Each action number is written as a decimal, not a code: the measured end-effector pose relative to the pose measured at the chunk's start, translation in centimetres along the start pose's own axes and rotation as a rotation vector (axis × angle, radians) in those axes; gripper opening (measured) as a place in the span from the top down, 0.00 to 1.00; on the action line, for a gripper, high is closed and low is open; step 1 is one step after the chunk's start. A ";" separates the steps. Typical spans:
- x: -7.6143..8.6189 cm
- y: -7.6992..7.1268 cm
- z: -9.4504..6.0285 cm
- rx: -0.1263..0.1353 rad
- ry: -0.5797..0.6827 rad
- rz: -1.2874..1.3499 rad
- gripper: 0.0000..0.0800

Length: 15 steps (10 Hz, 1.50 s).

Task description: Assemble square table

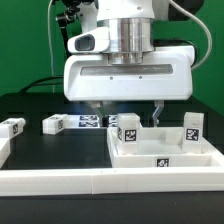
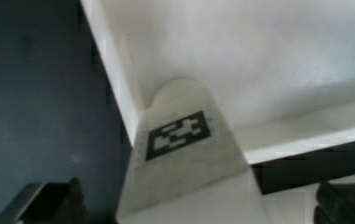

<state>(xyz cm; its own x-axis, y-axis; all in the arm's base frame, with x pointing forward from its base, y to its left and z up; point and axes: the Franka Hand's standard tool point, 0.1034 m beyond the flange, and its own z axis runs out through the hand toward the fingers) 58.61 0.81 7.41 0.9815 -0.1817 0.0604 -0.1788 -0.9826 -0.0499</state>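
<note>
- Long white border rail (image 1: pixel 60 182) runs along the front of the black tabletop (image 1: pixel 70 150); likely a stop to brace parts against.
- Square slab (image 1: pixel 185 158) lies flat, rim up, just behind the rail on the exterior view's right, probably so legs go in from above.
- Claw (image 1: pixel 127 107) hangs spread wide and empty, straddling the left-corner leg (image 1: pixel 128 130); looks lined up to grip or twist it.
- Right-corner leg (image 1: pixel 190 128) stands upright too; how firmly either is seated, cannot tell.
- Loose leg (image 1: pixel 52 123) and second loose leg (image 1: pixel 12 128) lie on the exterior view's left, not yet fitted.

Wht slab (image 1: pixel 130 155); wht legs (image 1: pixel 52 124), blk/wht tags (image 1: pixel 128 133).
</note>
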 end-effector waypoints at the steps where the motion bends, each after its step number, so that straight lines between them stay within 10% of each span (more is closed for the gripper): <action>1: 0.0 0.0 0.0 -0.003 0.000 -0.074 0.19; 3: 0.0 0.1 0.0 -0.009 0.000 -0.157 0.19; 7: 0.0 0.1 0.1 -0.010 -0.002 -0.132 0.64; 15: 0.3 2.8 -0.2 -0.037 0.008 0.471 0.64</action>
<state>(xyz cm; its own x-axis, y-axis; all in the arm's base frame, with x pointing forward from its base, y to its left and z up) 58.41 -1.96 7.47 0.7923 -0.6084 0.0469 -0.6072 -0.7936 -0.0379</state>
